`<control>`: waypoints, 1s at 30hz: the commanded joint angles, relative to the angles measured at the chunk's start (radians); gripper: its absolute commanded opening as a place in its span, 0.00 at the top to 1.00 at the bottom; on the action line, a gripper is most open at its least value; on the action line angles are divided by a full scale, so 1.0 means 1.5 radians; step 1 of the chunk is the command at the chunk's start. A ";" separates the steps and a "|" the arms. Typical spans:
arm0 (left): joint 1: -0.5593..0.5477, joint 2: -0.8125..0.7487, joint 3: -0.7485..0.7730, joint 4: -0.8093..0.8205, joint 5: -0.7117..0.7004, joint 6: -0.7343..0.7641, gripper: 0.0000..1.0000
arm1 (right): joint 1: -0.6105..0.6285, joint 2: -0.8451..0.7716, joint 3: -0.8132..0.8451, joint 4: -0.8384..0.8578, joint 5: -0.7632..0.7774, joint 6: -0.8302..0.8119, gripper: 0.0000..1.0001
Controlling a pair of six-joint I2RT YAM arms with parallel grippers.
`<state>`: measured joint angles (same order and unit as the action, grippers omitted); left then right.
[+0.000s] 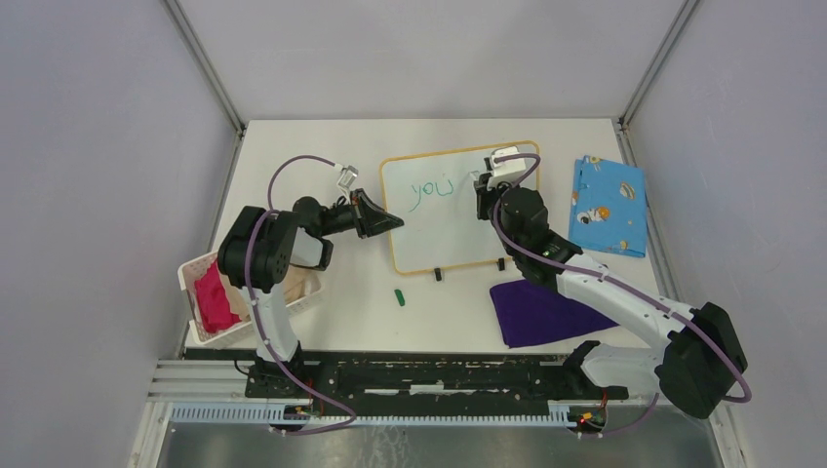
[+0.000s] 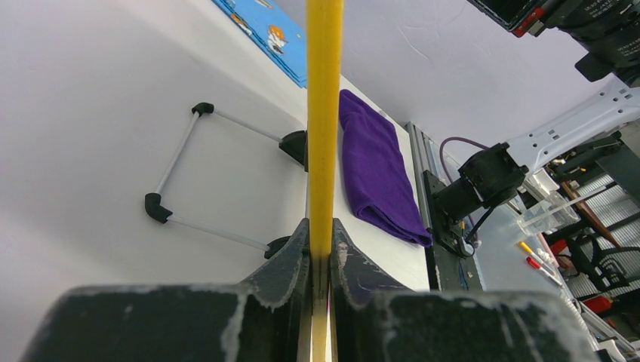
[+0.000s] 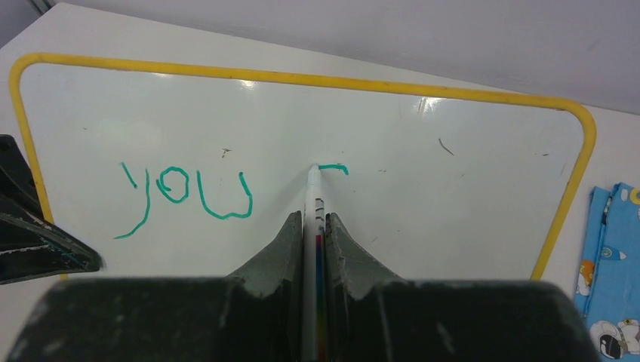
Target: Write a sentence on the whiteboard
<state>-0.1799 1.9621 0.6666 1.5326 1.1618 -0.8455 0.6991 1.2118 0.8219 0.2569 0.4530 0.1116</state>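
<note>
The whiteboard (image 1: 449, 234), glossy white with a yellow rim, lies tilted at mid-table. Green handwriting of the sentence (image 3: 185, 197) reads "you", and a short green stroke (image 3: 336, 167) follows to its right. My right gripper (image 3: 315, 219) is shut on a white marker (image 3: 312, 188) whose tip touches the board at the left end of that stroke. From above, the right gripper (image 1: 485, 190) hovers over the board's upper right part. My left gripper (image 2: 322, 234) is shut on the board's yellow rim (image 2: 324, 113), at the left edge (image 1: 390, 220).
A purple cloth (image 1: 546, 312) lies near the right arm's base. The blue patterned cloth (image 1: 608, 205) is right of the board. A white basket (image 1: 190, 278) with a pink cloth stands at the left. A green cap (image 1: 399, 296) lies in front of the board. The wire stand (image 2: 181, 173) shows under the board.
</note>
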 commanded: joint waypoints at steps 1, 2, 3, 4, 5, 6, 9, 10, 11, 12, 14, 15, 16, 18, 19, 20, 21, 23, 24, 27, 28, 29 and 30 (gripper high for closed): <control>-0.009 -0.003 0.005 0.073 0.027 0.003 0.98 | -0.002 -0.003 0.008 0.014 -0.031 0.006 1.00; -0.009 -0.003 0.005 0.073 0.027 0.003 0.98 | -0.002 -0.005 0.004 0.010 -0.031 0.005 1.00; -0.009 -0.003 0.005 0.073 0.027 0.003 0.98 | -0.002 -0.007 0.001 0.006 -0.031 0.006 1.00; -0.009 -0.003 0.005 0.073 0.027 0.003 0.98 | -0.002 -0.009 -0.003 0.001 -0.033 0.007 1.00; -0.009 -0.002 0.005 0.073 0.027 0.002 0.98 | -0.002 -0.012 -0.007 -0.002 -0.036 0.007 1.00; -0.009 -0.002 0.005 0.073 0.027 0.002 0.98 | -0.002 -0.016 -0.013 -0.004 -0.037 0.008 1.00; -0.010 -0.001 0.005 0.073 0.027 0.002 0.98 | -0.002 -0.030 -0.034 -0.012 -0.039 0.008 1.00; -0.010 -0.002 0.005 0.074 0.027 0.002 0.98 | -0.002 -0.036 -0.043 -0.011 -0.038 0.008 1.00; -0.010 -0.001 0.004 0.074 0.027 0.003 0.98 | -0.002 -0.041 -0.050 -0.011 -0.036 0.008 1.00; -0.010 -0.001 0.005 0.074 0.026 0.002 0.98 | -0.002 -0.046 -0.057 -0.013 -0.034 0.008 1.00; -0.010 -0.001 0.005 0.073 0.027 0.002 0.98 | -0.002 -0.054 -0.066 -0.016 -0.031 0.006 1.00; -0.010 -0.001 0.005 0.074 0.026 0.001 0.98 | -0.002 -0.059 -0.070 -0.018 -0.027 0.006 1.00; -0.010 -0.001 0.005 0.073 0.026 0.001 0.98 | -0.002 -0.062 -0.073 -0.020 -0.023 0.005 1.00; -0.010 -0.001 0.004 0.073 0.026 0.001 0.98 | -0.002 -0.066 -0.074 -0.028 -0.003 0.004 1.00; -0.010 -0.002 0.004 0.073 0.025 0.001 0.98 | -0.002 -0.068 -0.074 -0.033 0.008 0.002 1.00; -0.010 -0.002 0.004 0.074 0.026 0.001 0.98 | -0.003 -0.070 -0.073 -0.036 0.024 0.003 1.00; -0.010 -0.002 0.004 0.074 0.026 0.001 0.98 | -0.003 -0.071 -0.072 -0.040 0.037 0.003 1.00; -0.011 -0.001 0.004 0.074 0.025 0.001 0.98 | -0.005 -0.075 -0.068 -0.042 0.052 0.001 1.00; -0.011 -0.001 0.004 0.074 0.025 0.001 0.98 | -0.006 -0.082 -0.068 -0.038 0.053 0.001 1.00; -0.011 -0.001 0.005 0.073 0.025 0.000 0.98 | -0.006 -0.112 -0.089 0.003 0.048 -0.005 1.00; -0.011 -0.001 0.004 0.073 0.025 0.001 0.98 | -0.007 -0.118 -0.090 0.008 0.050 -0.005 1.00; -0.011 -0.001 0.004 0.074 0.025 0.001 0.98 | -0.009 -0.119 -0.086 0.006 0.052 -0.006 1.00; -0.011 -0.001 0.005 0.074 0.025 0.001 0.98 | -0.012 -0.117 -0.079 0.000 0.051 -0.006 1.00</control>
<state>-0.1810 1.9621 0.6666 1.5326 1.1622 -0.8459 0.6930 1.0729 0.6888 0.2005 0.4931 0.1108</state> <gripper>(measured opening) 0.155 0.171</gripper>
